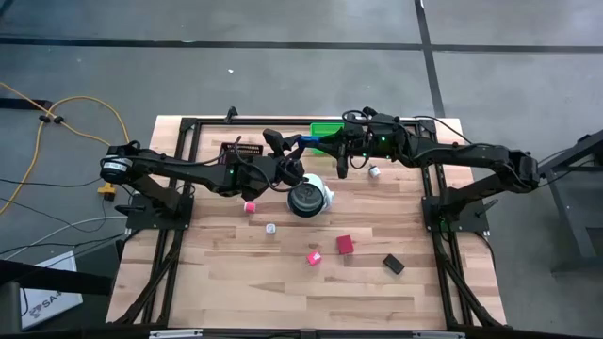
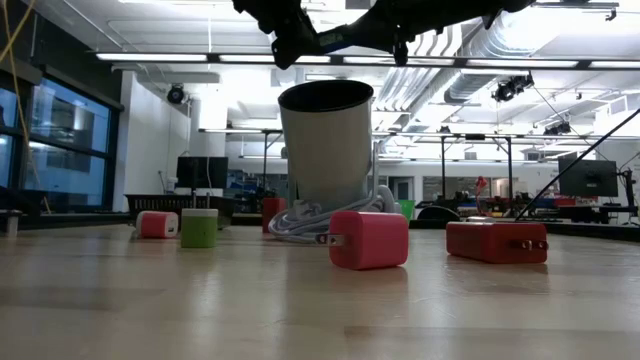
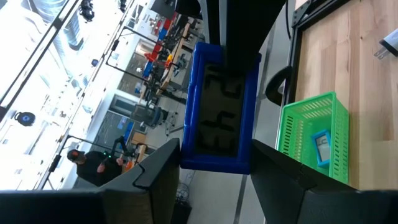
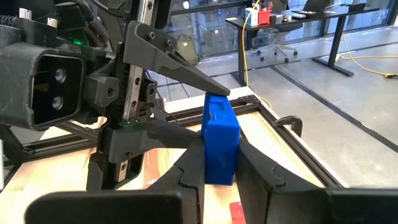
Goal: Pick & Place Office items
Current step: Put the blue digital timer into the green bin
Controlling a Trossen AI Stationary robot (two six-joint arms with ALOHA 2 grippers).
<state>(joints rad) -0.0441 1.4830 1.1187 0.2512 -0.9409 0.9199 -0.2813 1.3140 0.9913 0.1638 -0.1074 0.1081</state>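
A blue flat rectangle (image 1: 306, 141) with a dark face (image 3: 219, 115) hangs high above the table's far middle, between my two grippers. My right gripper (image 4: 219, 158) comes from the table's right and is shut on it. My left gripper (image 3: 216, 155) comes from the left, level. Its fingers stand on either side of the rectangle's other end, open. On the table lie a red block (image 1: 345, 245), pink blocks (image 1: 313, 256) (image 1: 250, 206), a black piece (image 1: 393, 265) and small white bits (image 1: 270, 228) (image 1: 374, 171). My right gripper pinches the blue rectangle's two broad faces (image 4: 219, 171) between its two fingers, at the end toward the table's right. The fingers come level from the right. The rectangle is lifted clear, on edge. My left gripper's fingertips (image 4: 214, 87) lie right at the rectangle's narrow edges; whether they touch, I cannot tell.
A green bin (image 1: 325, 129) with a teal piece (image 3: 320, 149) inside stands at the far edge, just beyond the grippers. A black mesh tray (image 1: 231, 151) is at the far left. A white round object with a dark face (image 1: 309, 196) and a cable sits mid-table.
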